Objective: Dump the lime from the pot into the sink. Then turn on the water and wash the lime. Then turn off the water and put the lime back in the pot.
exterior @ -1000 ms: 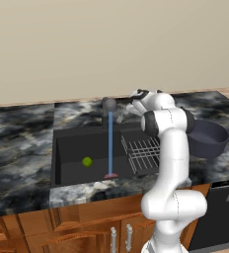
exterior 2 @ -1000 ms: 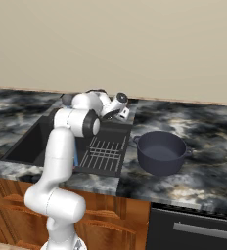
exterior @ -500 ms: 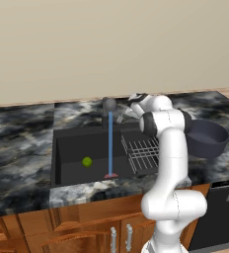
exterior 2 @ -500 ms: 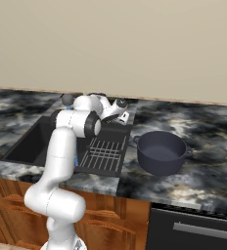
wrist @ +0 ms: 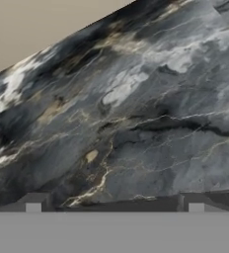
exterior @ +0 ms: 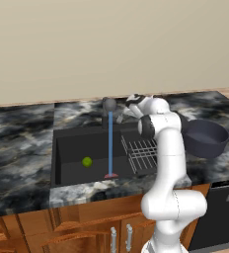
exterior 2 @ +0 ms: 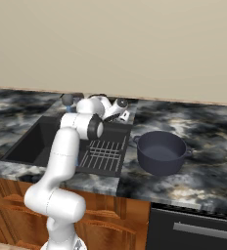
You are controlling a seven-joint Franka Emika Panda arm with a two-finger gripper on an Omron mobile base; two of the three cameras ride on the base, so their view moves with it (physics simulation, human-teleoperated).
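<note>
Water runs in a thin blue stream from the faucet (exterior: 109, 104) into the sink (exterior: 67, 148), landing on a pink-red patch on the basin floor, while the lime (exterior: 87, 161) sits just to the stream's 9 o'clock, apart from it and not under the flow. You are in the washing step: the lime is out of the pot (exterior 2: 160, 152), which stands empty on the counter (exterior 2: 208, 146) at 3 o'clock of the wire rack (exterior 2: 105, 155).

The arm rises from the base, bends over the rack and reaches toward the back of the sink, with the gripper (exterior: 132, 102) beside the faucet at its 3 o'clock (contact with the faucet cannot be made out). The jaws stand wide and hold nothing; in the hand view the two fingertips (wrist: 33, 202) rise well apart at 6 o'clock, looking onto marbled counter and a strip of beige wall at 11 o'clock.

Your next move, as judged from here, is to shut off the water at the faucet, then swing down into the basin toward 8 o'clock for the lime. It is small and round, so expect it to roll; close squarely on its middle before lifting it across the rack to the pot.
</note>
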